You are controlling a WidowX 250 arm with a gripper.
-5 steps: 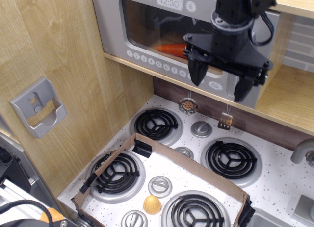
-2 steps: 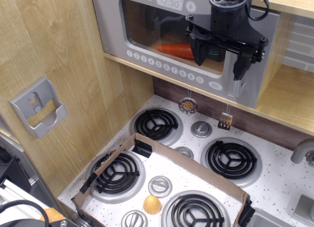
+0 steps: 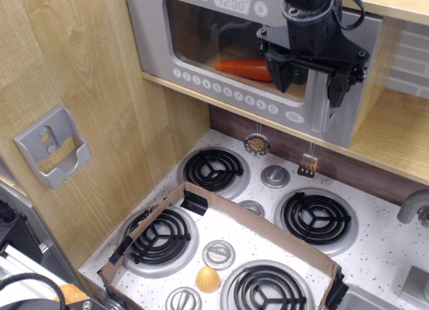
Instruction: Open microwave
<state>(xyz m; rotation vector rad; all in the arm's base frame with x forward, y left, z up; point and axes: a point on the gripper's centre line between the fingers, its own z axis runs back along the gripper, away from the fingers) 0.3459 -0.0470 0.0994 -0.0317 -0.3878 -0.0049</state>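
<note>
The microwave [image 3: 221, 49] is sitting on the wooden shelf above the stove [image 3: 268, 216], door closed, carrot [image 3: 244, 69] inside. The gripper [image 3: 307, 84] is hovering at its handle [image 3: 322, 116], fingers apart.

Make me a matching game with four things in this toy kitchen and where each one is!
Things:
1. carrot
2. yellow shell-shaped toy
3. grey slotted bracket
4. end effector

Places:
A. on the wooden wall at the left
B. in front of the microwave door's right side
C. behind the microwave's clear window
D. on the stovetop, inside the cardboard frame

Pairs: 1-C, 2-D, 3-A, 4-B
</note>
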